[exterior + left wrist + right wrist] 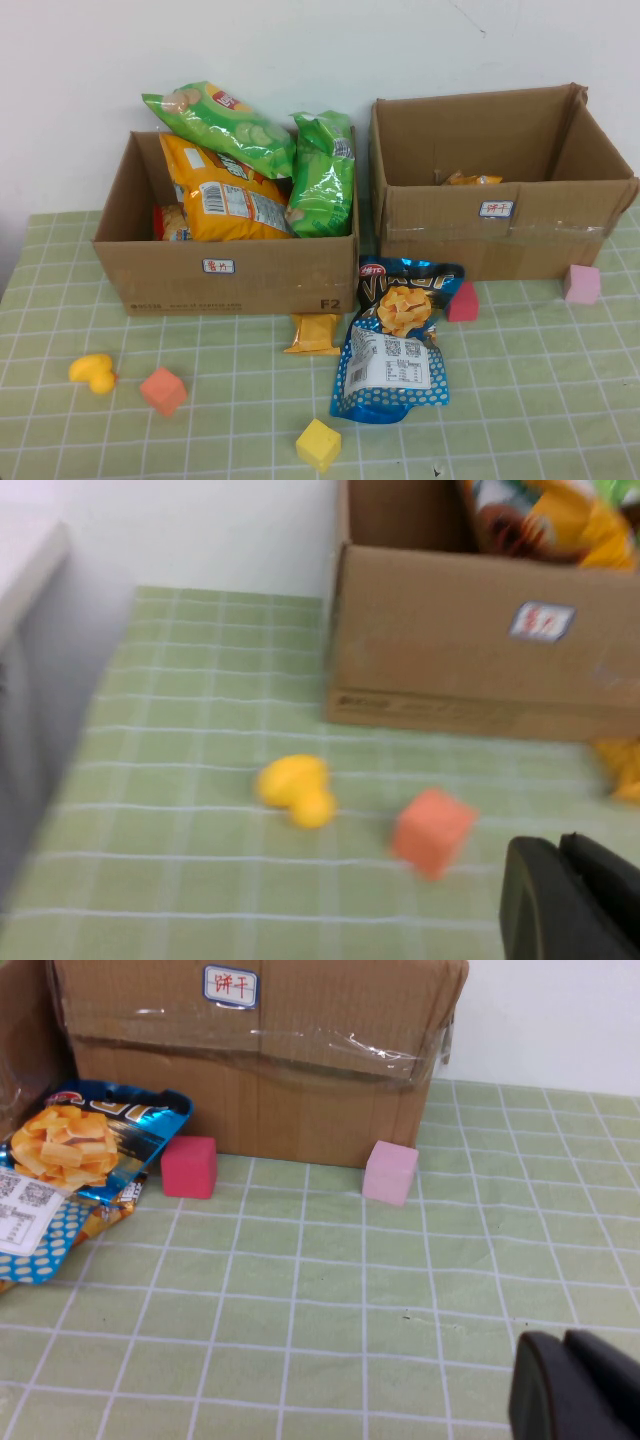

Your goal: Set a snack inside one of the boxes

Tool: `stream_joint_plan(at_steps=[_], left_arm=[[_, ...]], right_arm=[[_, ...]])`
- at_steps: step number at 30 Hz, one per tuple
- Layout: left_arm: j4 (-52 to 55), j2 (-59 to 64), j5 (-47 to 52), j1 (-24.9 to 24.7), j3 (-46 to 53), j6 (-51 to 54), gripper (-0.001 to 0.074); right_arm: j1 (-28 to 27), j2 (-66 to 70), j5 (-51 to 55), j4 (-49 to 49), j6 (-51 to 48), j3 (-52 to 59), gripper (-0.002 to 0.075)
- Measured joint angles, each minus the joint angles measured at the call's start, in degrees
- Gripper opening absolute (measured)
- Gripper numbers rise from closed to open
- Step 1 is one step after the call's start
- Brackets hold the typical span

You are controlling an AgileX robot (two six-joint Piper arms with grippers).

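Green checkered tablecloth (pixel 520 380); I'm eyeing the snack packet (pixel 315 333) lying against the left box (pixel 225 275). Left gripper (pixel 570 900) and right gripper (pixel 580 1390) hovering high; fingers shut on nothing. Approaching from above seems best.

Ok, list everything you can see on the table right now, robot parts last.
left box: 1, brown, far left, full of chip bags
chip bags: green and orange ones, count unclear, in left box
right box: 1, brown, far right
small packet: 1, orange, inside right box
snack: 1, orange-yellow, in front of left box
blue chip bag: 1, centre
cubes: orange, yellow, red, pink
duck toy: 1, yellow, near left
left tool: black, high over the mat, near the orange cube
right tool: black, high over the mat, facing the right box
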Motion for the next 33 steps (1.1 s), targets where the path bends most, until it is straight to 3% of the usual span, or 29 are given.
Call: stream_joint_plan(at_steps=[3,8,11,20,27,33], left_arm=[[-9.30,0.00,-1.38,0.00,0.24,-1.39,-0.0003],[-42.40,0.00,-3.48,0.00,0.24,-4.10,-0.0003],[-52.03,0.00,-4.39,0.00,0.24,-4.34,-0.0003],[-58.14,0.00,-7.31,-0.10,0.24,-1.75,-0.0003],[-57.44,0.88,1.35,-0.07,-6.53,30.07,-0.0003],[-44.84,14.71,14.66,-0.07,-19.39,37.23,-0.0003]], right_arm=[[0.00,0.00,0.00,0.00,0.00,0.00,-0.0002],[0.00,0.00,0.00,0.00,0.00,0.00,-0.0002],[0.00,0.00,0.00,0.00,0.00,0.00,-0.0002],[0.00,0.00,0.00,0.00,0.00,0.00,-0.0002],[0.00,0.00,0.00,0.00,0.00,0.00,-0.0002],[0.00,0.00,0.00,0.00,0.00,0.00,-0.0002]])
